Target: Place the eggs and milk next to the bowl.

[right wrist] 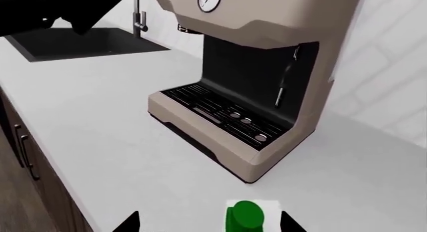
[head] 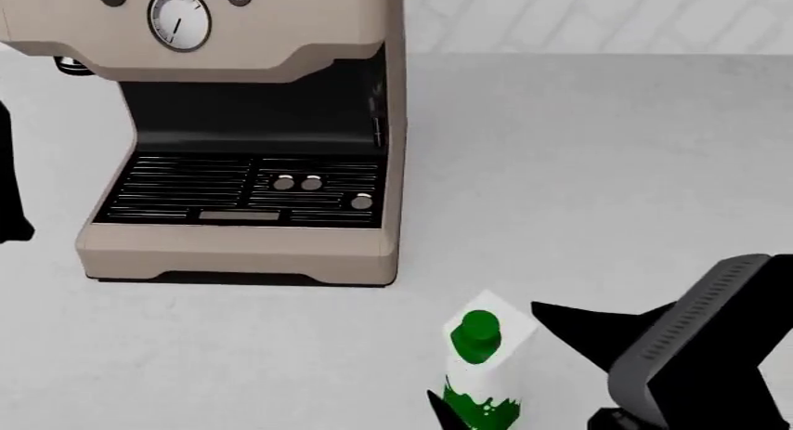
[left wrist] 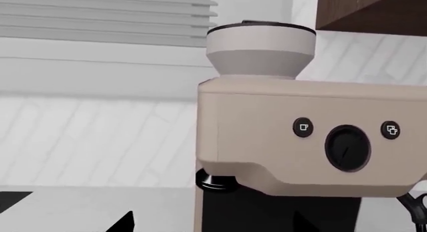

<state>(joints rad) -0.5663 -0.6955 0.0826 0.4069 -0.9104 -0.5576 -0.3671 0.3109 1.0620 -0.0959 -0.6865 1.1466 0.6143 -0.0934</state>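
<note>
The milk (head: 481, 370) stands upright on the counter (head: 595, 170) in front of the coffee machine (head: 248, 123), between the right gripper (head: 489, 356)'s spread fingers, not yet clamped; closing off-centre could tip the carton (bowl and eggs aren't visible). Left gripper's state I cannot tell
</note>
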